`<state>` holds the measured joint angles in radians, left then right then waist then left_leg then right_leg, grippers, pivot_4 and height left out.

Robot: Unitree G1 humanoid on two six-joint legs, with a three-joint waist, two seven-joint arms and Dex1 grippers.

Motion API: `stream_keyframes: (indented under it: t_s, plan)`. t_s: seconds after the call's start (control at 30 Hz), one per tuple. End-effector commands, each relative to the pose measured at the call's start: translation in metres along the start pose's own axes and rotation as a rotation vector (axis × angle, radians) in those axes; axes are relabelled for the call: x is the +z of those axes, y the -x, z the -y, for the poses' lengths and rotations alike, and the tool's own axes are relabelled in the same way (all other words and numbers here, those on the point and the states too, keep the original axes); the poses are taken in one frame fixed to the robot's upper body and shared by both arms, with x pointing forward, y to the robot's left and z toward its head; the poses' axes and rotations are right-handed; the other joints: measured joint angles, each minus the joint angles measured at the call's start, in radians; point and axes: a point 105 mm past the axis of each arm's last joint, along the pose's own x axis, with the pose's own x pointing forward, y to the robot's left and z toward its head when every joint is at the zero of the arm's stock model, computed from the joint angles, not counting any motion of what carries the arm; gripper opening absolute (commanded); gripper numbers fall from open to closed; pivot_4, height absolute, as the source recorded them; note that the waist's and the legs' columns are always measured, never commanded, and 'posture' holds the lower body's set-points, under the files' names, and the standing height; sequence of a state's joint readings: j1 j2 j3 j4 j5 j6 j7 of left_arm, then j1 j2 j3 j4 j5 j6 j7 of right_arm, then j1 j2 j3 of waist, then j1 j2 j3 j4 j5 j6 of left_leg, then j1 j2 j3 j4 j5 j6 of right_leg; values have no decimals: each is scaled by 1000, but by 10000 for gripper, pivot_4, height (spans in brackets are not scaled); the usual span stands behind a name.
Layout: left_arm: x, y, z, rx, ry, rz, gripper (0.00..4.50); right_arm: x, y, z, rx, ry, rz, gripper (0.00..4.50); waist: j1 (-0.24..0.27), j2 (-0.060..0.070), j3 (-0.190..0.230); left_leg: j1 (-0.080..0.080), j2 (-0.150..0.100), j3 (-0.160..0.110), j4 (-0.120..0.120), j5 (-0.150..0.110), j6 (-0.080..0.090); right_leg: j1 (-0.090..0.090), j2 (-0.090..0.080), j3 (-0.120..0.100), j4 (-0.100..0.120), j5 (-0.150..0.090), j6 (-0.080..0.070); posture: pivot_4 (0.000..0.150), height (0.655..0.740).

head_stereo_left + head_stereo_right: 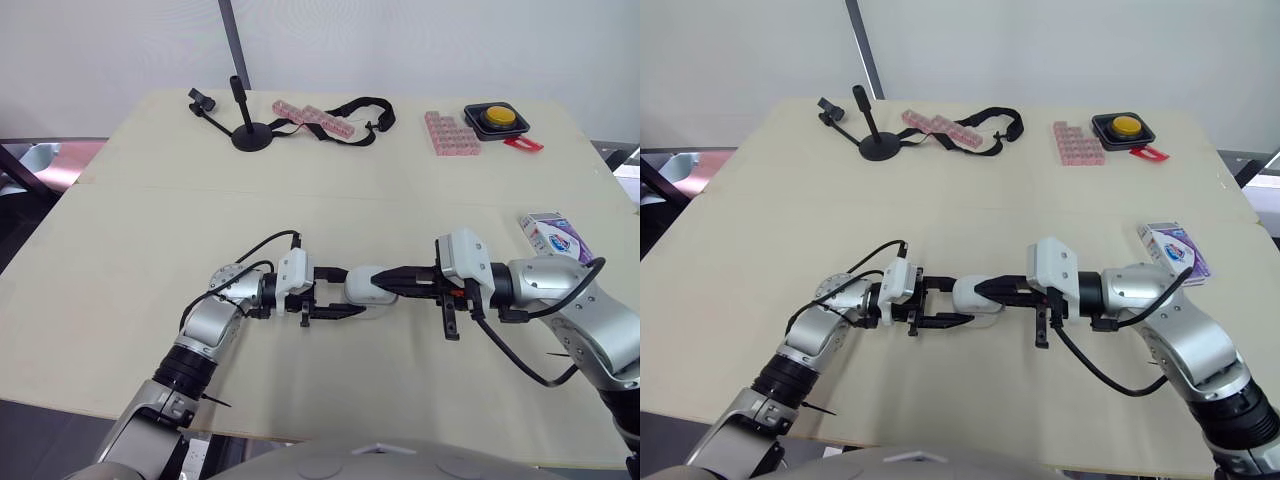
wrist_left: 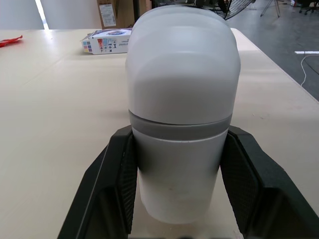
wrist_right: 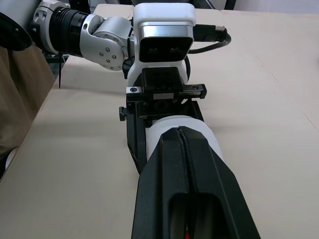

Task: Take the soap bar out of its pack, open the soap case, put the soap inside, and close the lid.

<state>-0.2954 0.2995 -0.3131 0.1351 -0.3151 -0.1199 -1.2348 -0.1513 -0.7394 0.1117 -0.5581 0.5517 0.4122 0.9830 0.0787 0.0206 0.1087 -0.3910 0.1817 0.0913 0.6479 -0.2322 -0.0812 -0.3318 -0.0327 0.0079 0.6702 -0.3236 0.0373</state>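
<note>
The white soap case [image 1: 366, 288] is on its side just above the table [image 1: 150, 230], lid closed, a grey band around its middle [image 2: 180, 130]. My left gripper [image 1: 344, 292] holds it, one black finger [image 2: 107, 189] on each side of its lower half. My right gripper [image 1: 386, 281] comes from the right, its two fingers [image 3: 164, 199] pressed together with nothing between them and their tips resting on the lid end of the case [image 3: 172, 128]. The purple and white soap pack [image 1: 553, 236] lies by the table's right edge, beyond the right arm.
At the back of the table stand a black stand [image 1: 250, 135], a black strap [image 1: 365, 112], two sets of pink blocks [image 1: 315, 118] [image 1: 452, 133], a yellow button [image 1: 496, 118] and a red tag [image 1: 523, 144]. Bare tabletop lies between those and my arms.
</note>
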Motion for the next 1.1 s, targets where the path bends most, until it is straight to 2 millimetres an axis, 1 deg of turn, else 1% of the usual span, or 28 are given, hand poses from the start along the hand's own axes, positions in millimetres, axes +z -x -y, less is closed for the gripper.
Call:
stream_keyframes:
  t_s: [0.03,0.2,0.33,0.4,0.5,0.57,0.63,0.73,0.9,0.97,1.03,1.1]
  plan:
    - [7,3,-3,21,-32,10,18855,-21,1,1,-26,-59,-88,271,0,0,0,0,0,0,0,0,0,0,0,0,0,0,0,1500,7343]
    - [7,3,-3,20,-32,13,18855,-32,4,-1,-26,-96,-144,271,-1,0,0,1,0,0,-3,1,-1,4,0,0,-1,0,0,1500,7343]
    - [7,3,-3,22,-31,13,18855,-35,4,-4,-12,-112,-153,271,-2,0,0,4,0,0,-5,1,-1,7,0,0,-3,0,0,1500,7343]
    - [7,3,-3,23,-31,14,18855,-38,4,-5,-4,-123,-162,271,-2,0,0,11,0,1,-7,1,-1,9,0,1,-4,0,0,1500,7343]
    - [7,3,-3,25,-31,14,18855,-39,4,-6,-2,-131,-163,271,-2,-1,0,15,0,2,-9,1,-2,10,0,1,-5,0,0,1500,7343]
    - [7,3,-3,25,-31,13,18855,-40,5,-5,-6,-127,-159,271,-2,-1,0,15,0,2,-10,1,-2,11,0,1,-6,0,0,1500,7343]
    - [6,3,-2,26,-29,11,18855,-38,7,0,-30,-129,-141,271,-2,-1,0,15,0,2,-10,1,-2,11,0,1,-6,0,0,1500,7343]
    - [7,6,-4,36,-15,10,18855,-29,17,12,-75,-128,-74,271,-2,-1,0,15,0,2,-11,1,-2,11,0,1,-7,0,0,1500,7343]
    - [7,10,-7,48,25,4,18855,-17,45,28,-149,-85,23,271,-2,-4,4,14,-1,2,-12,1,-2,10,-1,1,-7,0,-1,1500,7343]
    - [8,11,-10,57,48,6,18855,-17,54,29,-163,-63,56,271,-4,-3,5,10,-1,2,-12,1,-2,8,0,1,-9,0,-1,1500,7343]
    - [10,12,-13,69,80,12,18855,-22,63,25,-156,-34,60,271,-1,-3,5,4,-1,2,-13,1,-2,8,1,0,-11,0,-1,1500,7343]
    - [14,13,-16,85,128,25,18855,-27,67,21,-154,-15,75,271,1,-3,5,0,-1,1,-13,1,-2,6,2,-2,-13,0,-1,1500,7343]
